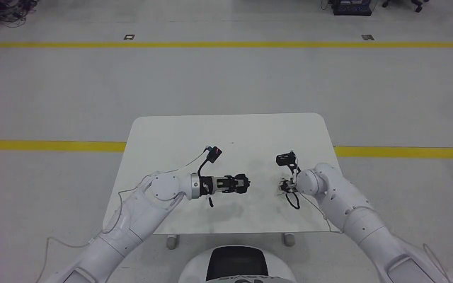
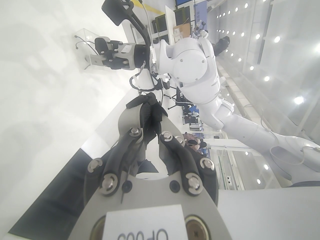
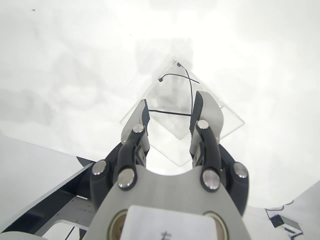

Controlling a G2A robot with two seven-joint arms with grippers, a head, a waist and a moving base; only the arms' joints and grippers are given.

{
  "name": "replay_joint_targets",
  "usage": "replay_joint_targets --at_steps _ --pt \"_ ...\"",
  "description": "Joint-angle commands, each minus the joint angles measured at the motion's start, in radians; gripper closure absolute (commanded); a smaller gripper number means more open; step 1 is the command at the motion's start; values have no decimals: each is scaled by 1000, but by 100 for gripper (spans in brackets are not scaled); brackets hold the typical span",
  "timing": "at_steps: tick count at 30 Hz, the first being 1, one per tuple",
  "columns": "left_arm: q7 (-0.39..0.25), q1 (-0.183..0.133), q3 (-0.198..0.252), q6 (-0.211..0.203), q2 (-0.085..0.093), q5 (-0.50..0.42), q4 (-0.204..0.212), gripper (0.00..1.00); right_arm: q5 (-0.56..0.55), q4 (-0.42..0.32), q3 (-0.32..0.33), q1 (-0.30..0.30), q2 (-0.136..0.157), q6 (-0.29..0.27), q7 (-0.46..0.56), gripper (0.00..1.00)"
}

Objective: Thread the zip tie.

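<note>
Several thin black zip ties point(image 3: 170, 113) lie in a clear shallow tray point(image 3: 225, 118) on the white table point(image 1: 177, 141). My right gripper point(image 3: 172, 98) hangs open just above the tray, and one tie runs across the gap between its fingers. In the left wrist view the same tray point(image 2: 83, 31) and the right gripper point(image 2: 93, 52) lie farther off. My left gripper point(image 2: 147, 102) is shut, its black pads pressed together, and it points at the right gripper from a short way off. A thin black strip point(image 2: 123, 191) shows by its base; whether it is held I cannot tell.
Both grippers point(image 1: 248, 184) point(image 1: 282, 186) are near the table's middle, toward its near edge. A small black part with cables point(image 3: 276, 219) lies by the table's edge behind the right gripper.
</note>
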Motion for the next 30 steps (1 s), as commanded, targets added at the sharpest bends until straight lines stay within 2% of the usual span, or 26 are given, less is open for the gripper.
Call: replay_joint_targets --at_steps 1,8,14,26,30 --pt "0 0 0 0 0 0 0 100 0 4 -1 0 -2 1 6 61" --pt "0 0 0 0 0 0 0 100 11 53 -13 23 -17 14 21 63" --pt "0 0 0 0 0 0 0 100 35 69 -7 31 -24 -10 17 77" --pt "0 0 0 0 0 0 0 100 15 61 8 21 -25 6 21 77" --pt "0 0 0 0 0 0 0 100 13 66 8 21 -28 7 21 80"
